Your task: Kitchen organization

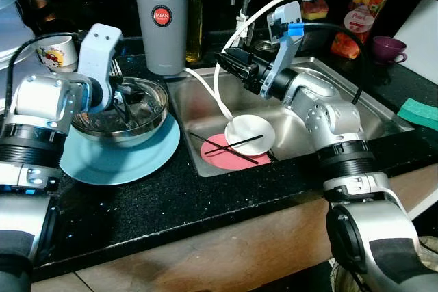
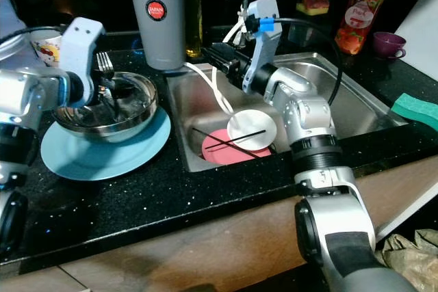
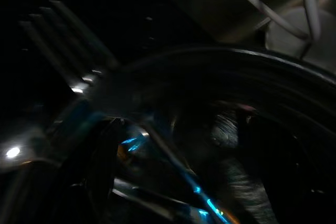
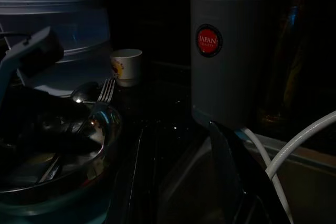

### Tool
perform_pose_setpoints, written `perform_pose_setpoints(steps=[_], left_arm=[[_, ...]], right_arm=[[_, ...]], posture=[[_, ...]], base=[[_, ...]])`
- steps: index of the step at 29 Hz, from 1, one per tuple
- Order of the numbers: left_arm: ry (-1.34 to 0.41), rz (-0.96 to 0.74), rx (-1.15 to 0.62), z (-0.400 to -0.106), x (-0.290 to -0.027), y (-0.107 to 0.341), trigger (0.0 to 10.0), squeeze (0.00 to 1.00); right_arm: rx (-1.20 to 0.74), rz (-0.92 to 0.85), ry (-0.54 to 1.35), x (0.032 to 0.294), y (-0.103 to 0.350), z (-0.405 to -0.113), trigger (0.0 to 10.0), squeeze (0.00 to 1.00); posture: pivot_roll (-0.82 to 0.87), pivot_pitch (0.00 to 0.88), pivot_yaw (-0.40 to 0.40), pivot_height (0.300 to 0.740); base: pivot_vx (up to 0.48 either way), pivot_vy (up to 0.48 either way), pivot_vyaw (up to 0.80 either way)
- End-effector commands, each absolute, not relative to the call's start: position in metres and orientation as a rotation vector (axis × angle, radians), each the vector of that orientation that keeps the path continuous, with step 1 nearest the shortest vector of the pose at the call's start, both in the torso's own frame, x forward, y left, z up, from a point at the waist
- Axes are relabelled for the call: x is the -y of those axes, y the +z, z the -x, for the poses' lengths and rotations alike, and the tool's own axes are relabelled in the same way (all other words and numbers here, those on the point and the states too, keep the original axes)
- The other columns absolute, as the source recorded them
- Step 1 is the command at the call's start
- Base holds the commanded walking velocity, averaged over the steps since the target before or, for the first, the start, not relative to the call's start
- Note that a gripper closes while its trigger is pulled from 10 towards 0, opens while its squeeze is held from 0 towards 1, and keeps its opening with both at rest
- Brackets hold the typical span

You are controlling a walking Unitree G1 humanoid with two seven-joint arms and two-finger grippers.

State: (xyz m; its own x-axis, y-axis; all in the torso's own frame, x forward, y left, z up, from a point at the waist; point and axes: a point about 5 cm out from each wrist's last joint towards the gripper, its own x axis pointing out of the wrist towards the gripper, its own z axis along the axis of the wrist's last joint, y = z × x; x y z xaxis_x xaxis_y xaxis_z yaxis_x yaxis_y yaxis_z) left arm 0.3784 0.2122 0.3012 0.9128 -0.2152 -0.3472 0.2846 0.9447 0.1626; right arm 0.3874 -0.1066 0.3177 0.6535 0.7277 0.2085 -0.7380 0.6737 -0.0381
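Observation:
A steel bowl (image 1: pixel 161 97) stands on a light blue plate (image 1: pixel 137 162) on the black counter, left of the sink (image 1: pixel 198 104). A fork (image 1: pixel 116 70) leans on the bowl's back rim, tines up, with a spoon (image 4: pixel 84 93) beside it. My left gripper (image 1: pixel 126 109) reaches down inside the bowl among the cutlery; the left wrist view is too dark to show its grip. My right gripper (image 1: pixel 229 63) hovers over the sink's back left corner, pointing at the grey canister (image 1: pixel 161 18), with nothing seen in it. In the sink lie a white saucer (image 1: pixel 250 135), a pink plate (image 1: pixel 219 155) and black chopsticks (image 1: pixel 226 147).
A white hose (image 1: pixel 219 94) loops from the tap area into the sink, close under my right gripper. A small printed cup (image 1: pixel 58 52) stands behind the bowl. At the back right are a purple cup (image 1: pixel 388 49) and bottles (image 1: pixel 356 22). A green sponge (image 1: pixel 419 112) lies right of the sink.

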Motion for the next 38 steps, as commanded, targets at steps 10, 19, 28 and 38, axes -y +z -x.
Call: perform_pose_setpoints(steps=[10, 19, 28, 38], left_arm=[[-0.313, -0.263, -0.382, -0.3776, -0.2049, 0.2962, 10.0, 0.00], [-0.314, -0.248, -0.410, -0.3773, -0.2069, 0.2916, 10.0, 0.00], [-0.331, -0.244, -0.407, -0.3770, -0.2054, 0.2921, 0.0, 0.00], [-0.338, -0.232, -0.403, -0.3758, -0.2041, 0.2939, 0.0, 0.00]], right_arm=[[0.219, -0.052, 0.828, 0.1089, 0.3209, -0.3879, 10.0, 0.00], [0.217, -0.054, 0.830, 0.1086, 0.3201, -0.3873, 10.0, 0.00], [0.218, -0.055, 0.833, 0.1072, 0.3199, -0.3883, 10.0, 0.00], [0.212, -0.055, 0.825, 0.1078, 0.3190, -0.3891, 10.0, 0.00]], posture=[[0.04, 0.106, -0.032, 0.740], [0.03, 0.105, -0.036, 0.740], [0.04, 0.105, -0.040, 0.740], [0.04, 0.107, -0.043, 0.740]], base=[[0.000, 0.000, 0.00], [0.000, 0.000, 0.00], [0.000, 0.000, 0.00], [0.000, 0.000, 0.00]])
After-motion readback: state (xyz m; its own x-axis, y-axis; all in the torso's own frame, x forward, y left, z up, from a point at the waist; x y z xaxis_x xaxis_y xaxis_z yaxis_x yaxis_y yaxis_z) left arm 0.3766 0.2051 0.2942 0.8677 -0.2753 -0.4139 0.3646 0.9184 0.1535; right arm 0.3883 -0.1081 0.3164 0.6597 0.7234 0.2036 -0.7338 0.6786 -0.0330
